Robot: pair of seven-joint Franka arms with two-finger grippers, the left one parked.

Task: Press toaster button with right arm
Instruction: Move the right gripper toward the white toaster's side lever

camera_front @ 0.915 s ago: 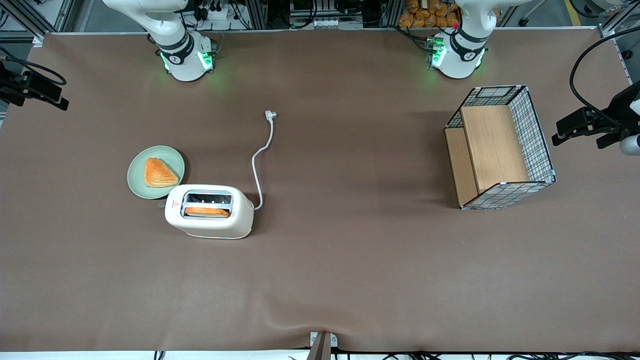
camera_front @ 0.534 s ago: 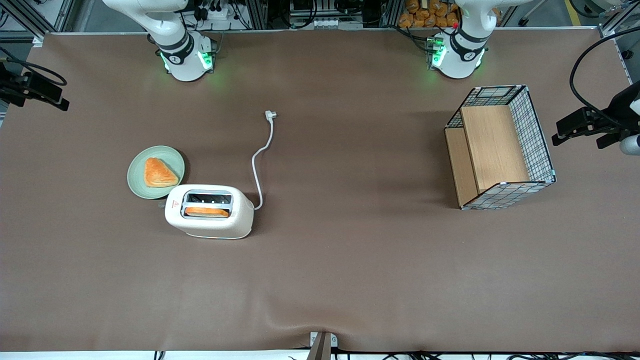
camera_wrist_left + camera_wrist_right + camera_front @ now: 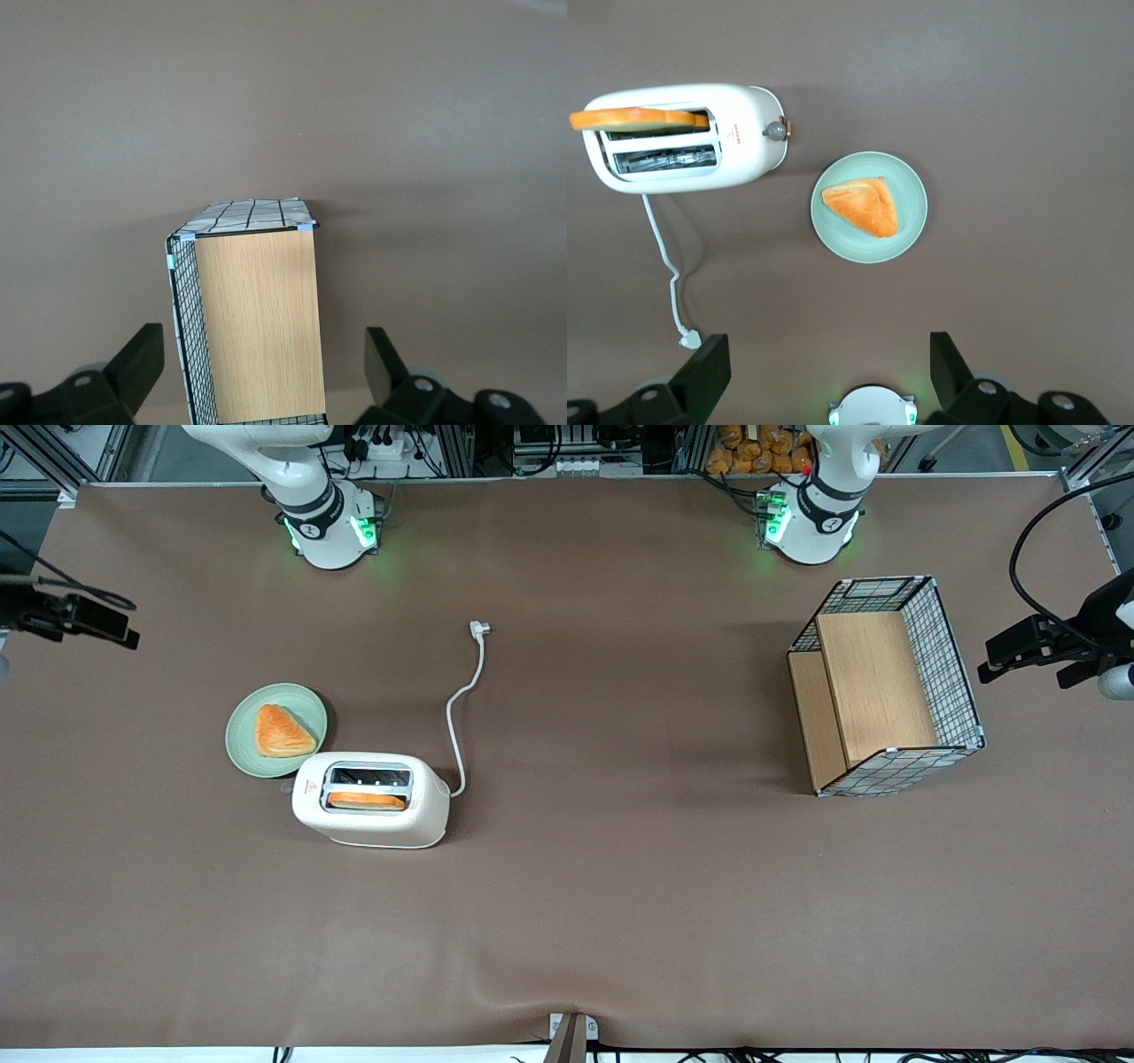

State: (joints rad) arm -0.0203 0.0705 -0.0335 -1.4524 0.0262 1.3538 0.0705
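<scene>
Front view: I see the toaster [image 3: 370, 799] on the tabletop [image 3: 620, 903], just beside a plate [image 3: 244, 755] toward the working arm's end. The gripper [image 3: 120, 636] hangs well apart from both, holding nothing.

Right wrist view: I see the button [image 3: 775, 130] on the toaster's end facing the plate. The fingers [image 3: 700, 372] are spread wide, empty.

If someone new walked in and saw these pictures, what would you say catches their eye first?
Probably the cream toaster with an orange slice in one slot, and beside it the green plate holding a golden pastry. The wire basket with wooden shelves stands toward the parked arm's end of the table. The right arm's gripper hangs open high above the plate, far from the toaster button.
</scene>
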